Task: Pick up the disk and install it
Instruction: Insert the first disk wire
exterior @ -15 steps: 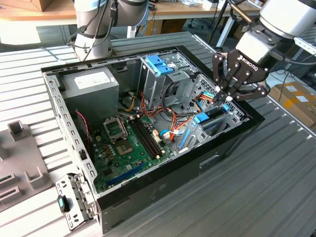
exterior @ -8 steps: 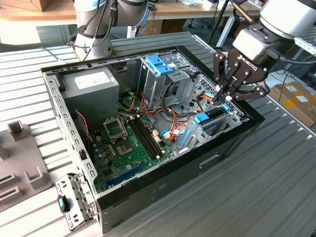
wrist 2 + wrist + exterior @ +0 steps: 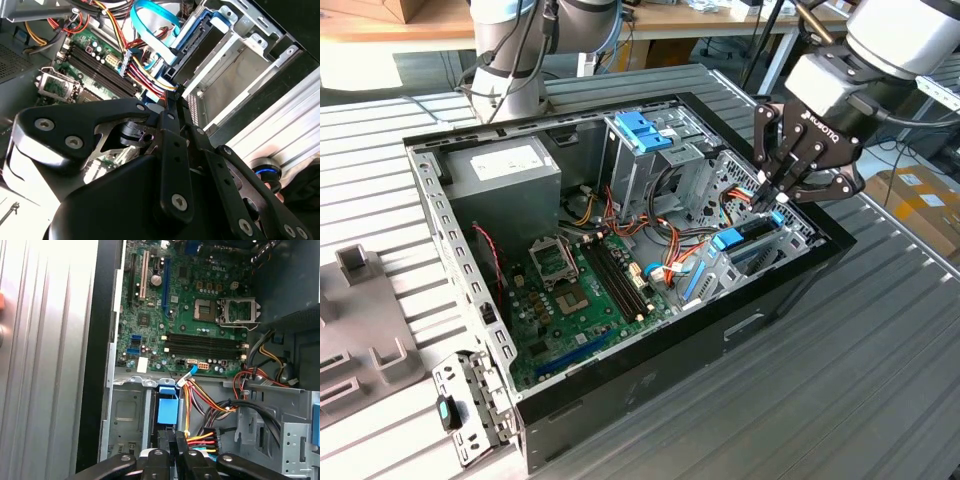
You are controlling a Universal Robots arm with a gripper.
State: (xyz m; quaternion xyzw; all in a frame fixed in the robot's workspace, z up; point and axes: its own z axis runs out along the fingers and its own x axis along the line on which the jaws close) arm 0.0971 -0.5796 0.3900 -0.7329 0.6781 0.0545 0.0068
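Observation:
The disk (image 3: 745, 238) sits on edge in the silver bay at the corner of the open computer case (image 3: 650, 385) on the exterior view's right, blue rails showing. In both wrist views it appears as a dark slab with blue plastic (image 3: 197, 47) (image 3: 167, 410) inside the metal bay. My gripper (image 3: 767, 195) hangs just above the disk's outer end, tilted into the case. Its fingers are pinched together (image 3: 175, 92) (image 3: 176, 435) right at the disk's blue end. They seem to pinch part of it.
A drive cage with a blue handle (image 3: 645, 130) stands beside the bay. Red, yellow and blue cables (image 3: 670, 265) run between the bay and the motherboard (image 3: 585, 280). The grey power-supply box (image 3: 505, 170) fills the far corner. An arm's base (image 3: 510, 60) stands behind the case.

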